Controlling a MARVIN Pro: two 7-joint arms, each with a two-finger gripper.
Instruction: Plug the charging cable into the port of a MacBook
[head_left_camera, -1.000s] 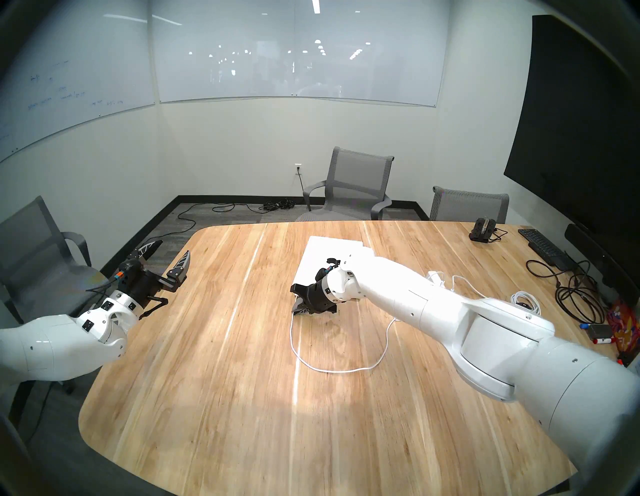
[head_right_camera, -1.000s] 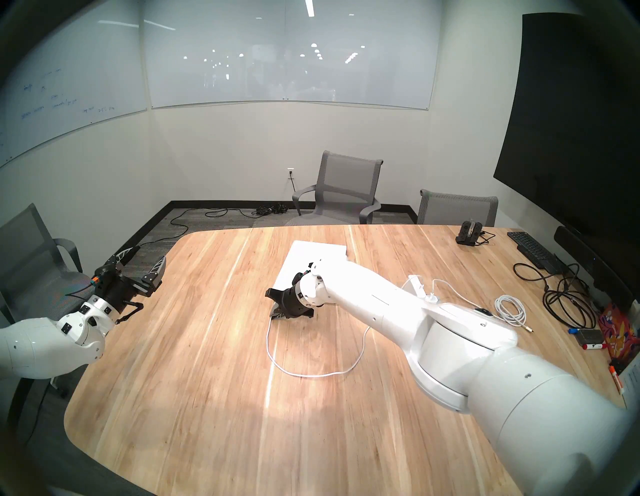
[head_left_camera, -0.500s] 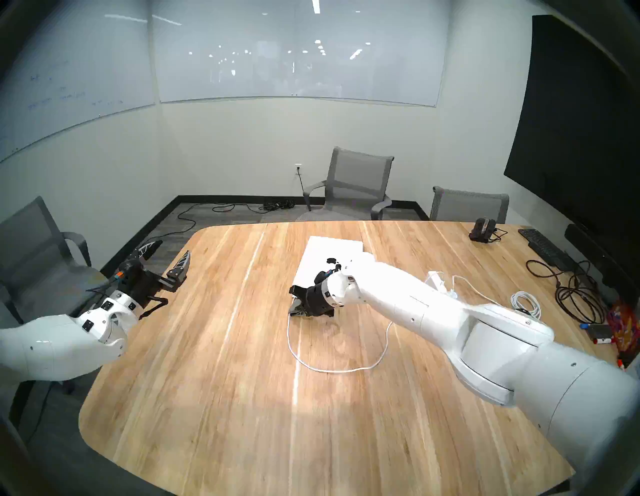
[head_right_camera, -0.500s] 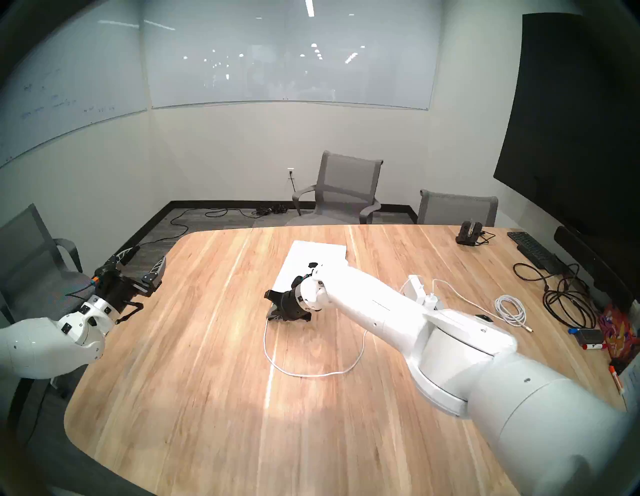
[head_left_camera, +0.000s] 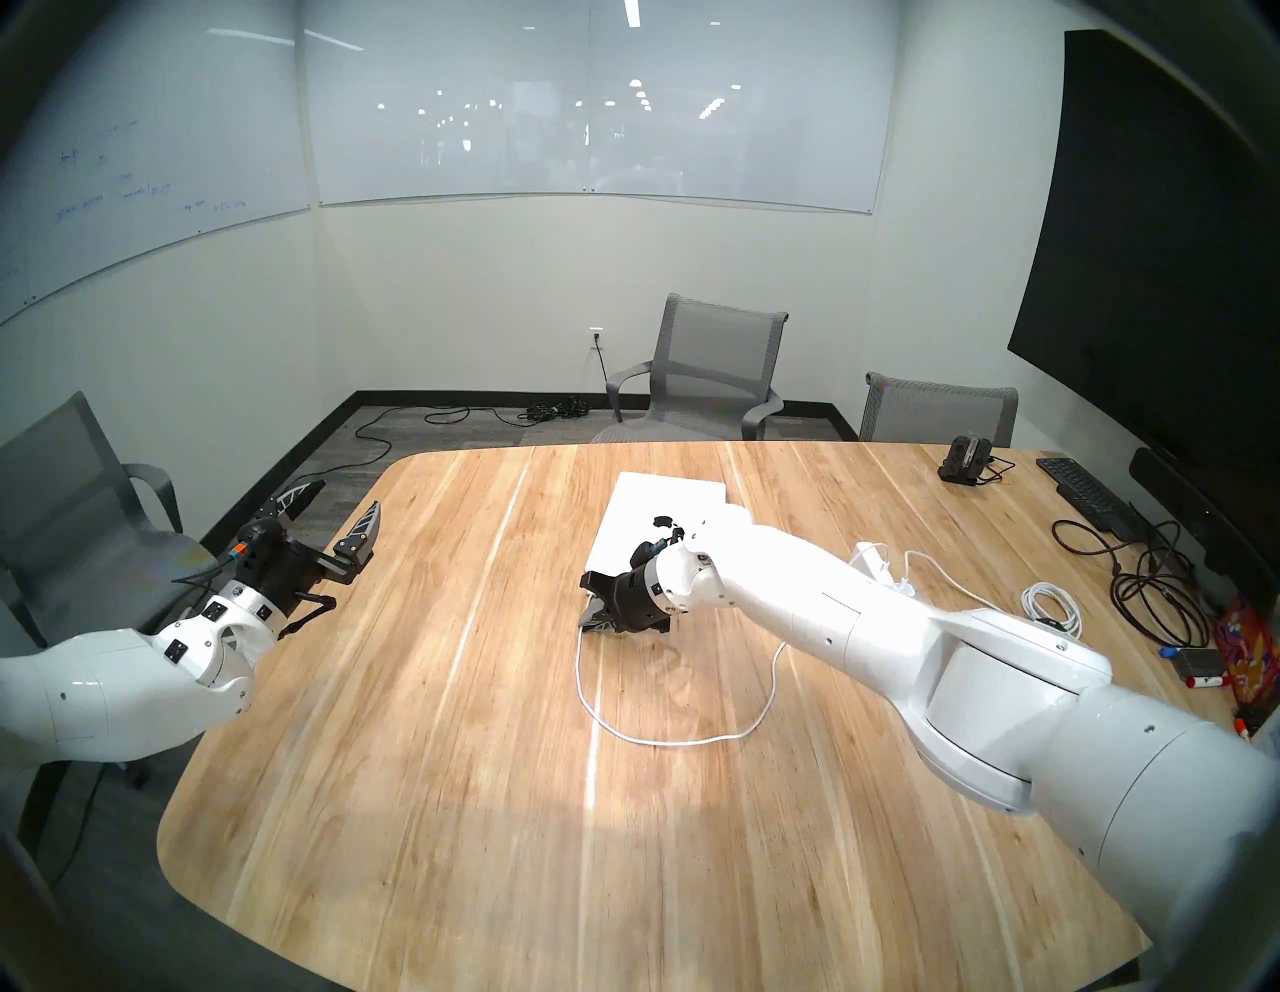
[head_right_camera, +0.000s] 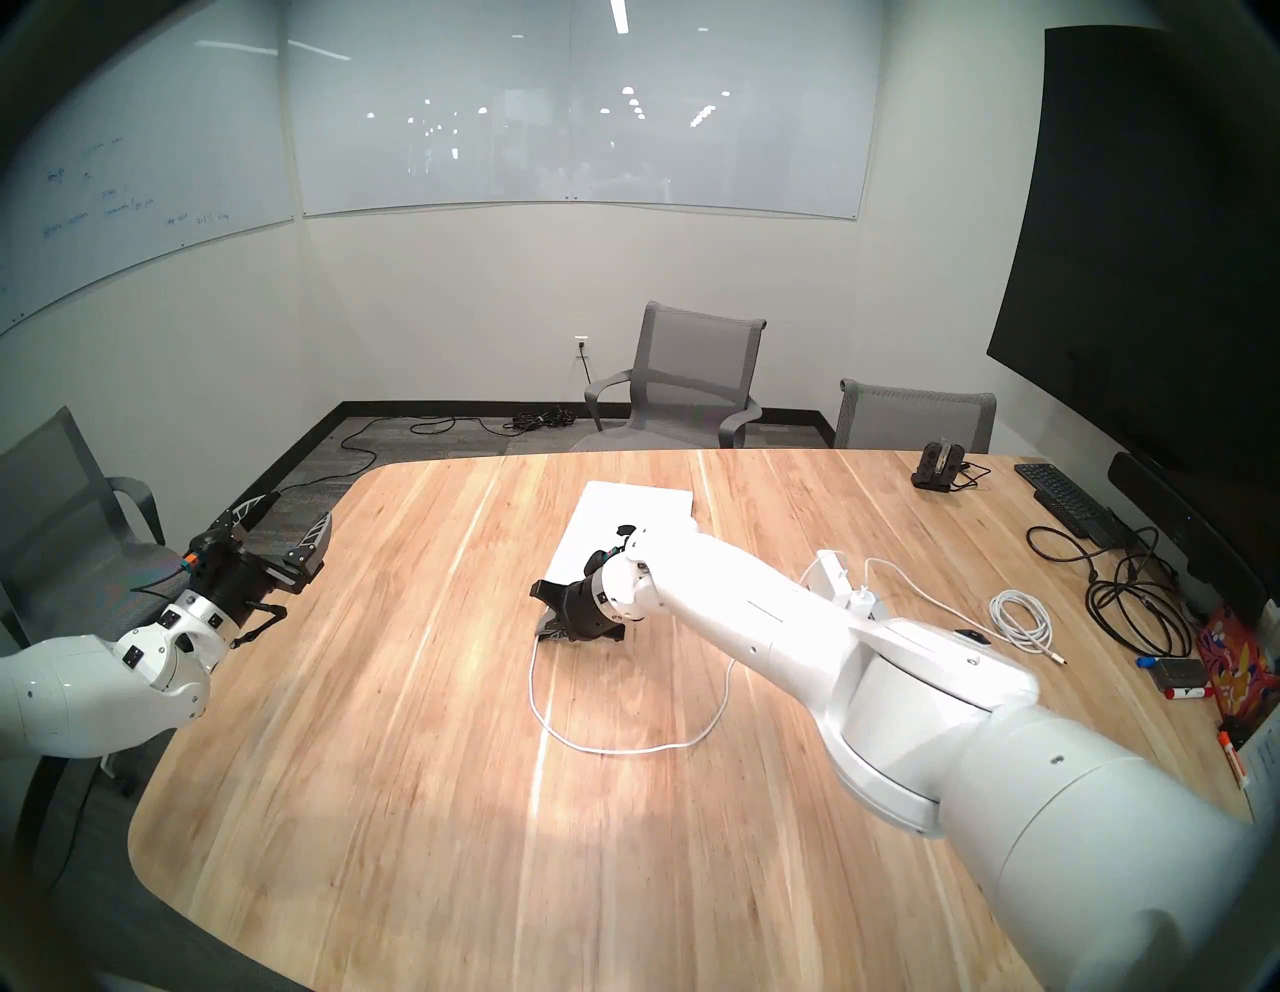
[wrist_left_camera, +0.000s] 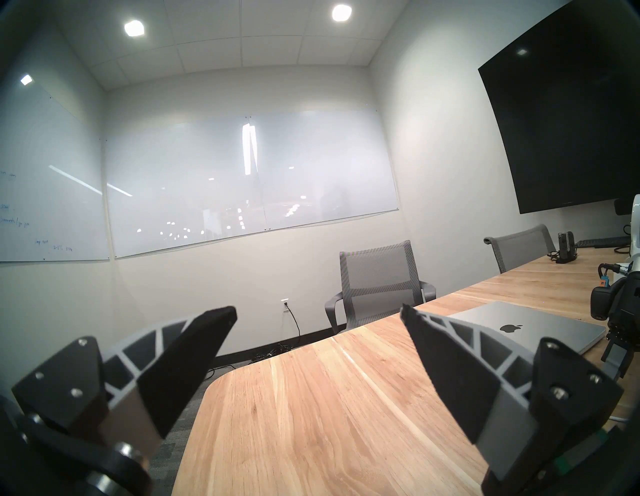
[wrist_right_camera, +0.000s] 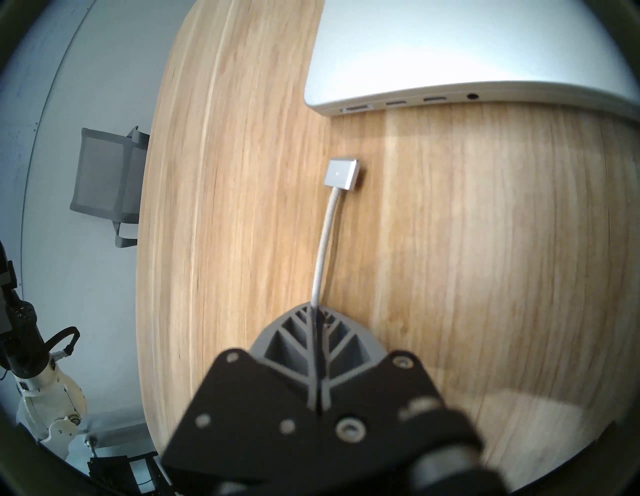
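Starting on your left: the left gripper (head_left_camera: 331, 510) hangs over the table's (head_left_camera: 429, 796) left edge with its fingers spread wide and nothing between them. In its wrist view you look straight across the wood at the MacBook (wrist_left_camera: 540, 324), lid closed, apple logo up.

Middle of the table, your right gripper (wrist_right_camera: 316, 313) has its fingers pinched tight on the charging cable (wrist_right_camera: 323, 242), a little way back from the tip. The flat silver connector (wrist_right_camera: 343, 173) sticks out past the fingertips, pointing at the laptop's side edge but clearly apart from it. The port (wrist_right_camera: 356, 108), the endmost slot by the corner, sits just beyond and slightly to one side of the connector.

Behind the gripper the cord loops across the wood (head_left_camera: 665, 734) and runs under the right arm toward the white power brick (head_left_camera: 876, 561). Further right there's a coiled white cord (head_left_camera: 1053, 603), black cables (head_left_camera: 1157, 589) and a black keyboard (head_left_camera: 1091, 495).
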